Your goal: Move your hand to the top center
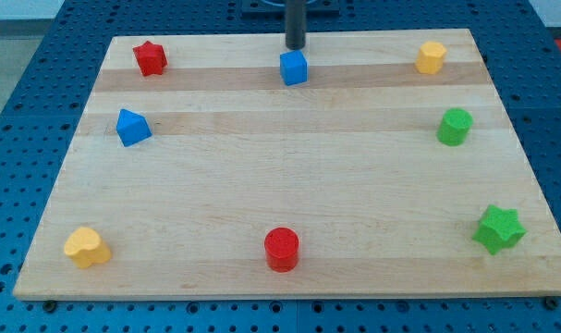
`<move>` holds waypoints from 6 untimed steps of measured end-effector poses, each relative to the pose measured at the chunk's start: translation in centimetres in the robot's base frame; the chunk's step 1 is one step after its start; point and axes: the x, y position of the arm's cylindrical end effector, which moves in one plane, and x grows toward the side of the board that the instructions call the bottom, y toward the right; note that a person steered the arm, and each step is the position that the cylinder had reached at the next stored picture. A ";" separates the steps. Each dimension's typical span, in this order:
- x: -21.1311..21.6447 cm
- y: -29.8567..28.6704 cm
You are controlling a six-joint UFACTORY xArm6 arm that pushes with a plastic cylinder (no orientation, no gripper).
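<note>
My tip (pixel 295 47) is the lower end of a dark rod at the view's top centre, over the wooden board (pixel 280 185). It stands just above a blue cube (pixel 294 67), close to it; I cannot tell if they touch. A red star (pixel 151 57) lies at the top left. A blue triangular block (pixel 131 127) lies at the left. A yellow block (pixel 431 56) lies at the top right.
A green cylinder (pixel 454 127) sits at the right edge, and a green star (pixel 498 228) at the lower right. A red cylinder (pixel 282 249) is at the bottom centre. A yellow heart-like block (pixel 86 247) is at the bottom left. Blue pegboard surrounds the board.
</note>
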 end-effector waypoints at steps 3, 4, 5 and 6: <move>4.3 -3.7; -0.6 -1.3; -1.1 2.2; 2.6 3.4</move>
